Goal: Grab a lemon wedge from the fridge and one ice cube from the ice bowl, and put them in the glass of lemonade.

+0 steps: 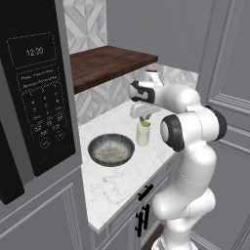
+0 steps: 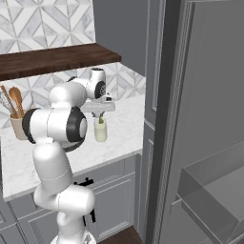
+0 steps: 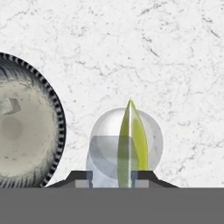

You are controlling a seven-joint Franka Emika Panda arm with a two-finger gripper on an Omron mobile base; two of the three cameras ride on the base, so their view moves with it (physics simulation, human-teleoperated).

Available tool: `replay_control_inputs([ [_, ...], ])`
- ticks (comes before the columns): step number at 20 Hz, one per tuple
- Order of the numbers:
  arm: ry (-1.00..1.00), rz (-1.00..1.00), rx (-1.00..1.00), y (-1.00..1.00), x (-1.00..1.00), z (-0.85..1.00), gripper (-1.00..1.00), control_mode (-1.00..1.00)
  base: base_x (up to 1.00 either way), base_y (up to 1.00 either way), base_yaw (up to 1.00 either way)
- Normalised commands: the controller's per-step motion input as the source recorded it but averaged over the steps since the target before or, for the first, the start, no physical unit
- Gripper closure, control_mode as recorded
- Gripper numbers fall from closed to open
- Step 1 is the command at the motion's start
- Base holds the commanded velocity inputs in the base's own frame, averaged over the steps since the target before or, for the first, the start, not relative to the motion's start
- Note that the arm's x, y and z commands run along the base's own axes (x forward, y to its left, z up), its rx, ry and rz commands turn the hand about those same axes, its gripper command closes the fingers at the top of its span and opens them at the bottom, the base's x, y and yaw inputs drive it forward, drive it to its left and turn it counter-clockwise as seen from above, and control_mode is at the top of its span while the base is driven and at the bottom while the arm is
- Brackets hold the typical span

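My gripper (image 1: 144,119) (image 2: 100,116) (image 3: 112,183) points straight down over the glass of lemonade (image 1: 143,136) (image 2: 100,132) (image 3: 103,140), shut on a clear ice cube. The yellow-green lemon wedge stands edge-on in the glass. To the left of the glass, on the white marble counter (image 1: 117,180), sits the ice bowl (image 1: 111,135) (image 3: 59,131). A pale ice cube (image 3: 9,106) lies inside it. The fridge (image 2: 209,95) stands at the right with a pale shelf showing low down.
A black microwave (image 1: 34,88) fills the left side. A dark wooden shelf (image 1: 107,63) (image 2: 57,58) hangs over the counter, just above the arm. A utensil holder (image 2: 16,125) stands at the back left. Grey cabinets with black handles (image 1: 142,215) sit below the counter.
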Motion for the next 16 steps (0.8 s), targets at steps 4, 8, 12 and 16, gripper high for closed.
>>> replay_control_inputs([
  [4, 0.00, 0.00, 0.00, 0.00, 0.00, 0.00, 1.00, -1.00, 0.00, 0.00, 0.00],
  [8, 0.00, 0.00, 0.00, 0.00, 0.00, -0.05, 1.00, -1.00, 0.00, 0.00, 0.00],
  [12, 0.00, 0.00, 0.00, 0.00, 0.00, -0.04, 1.00, -1.00, 0.00, 0.00, 0.00],
  [16, 0.00, 0.00, 0.00, 0.00, 0.00, -0.07, 1.00, -1.00, 0.00, 0.00, 0.00],
])
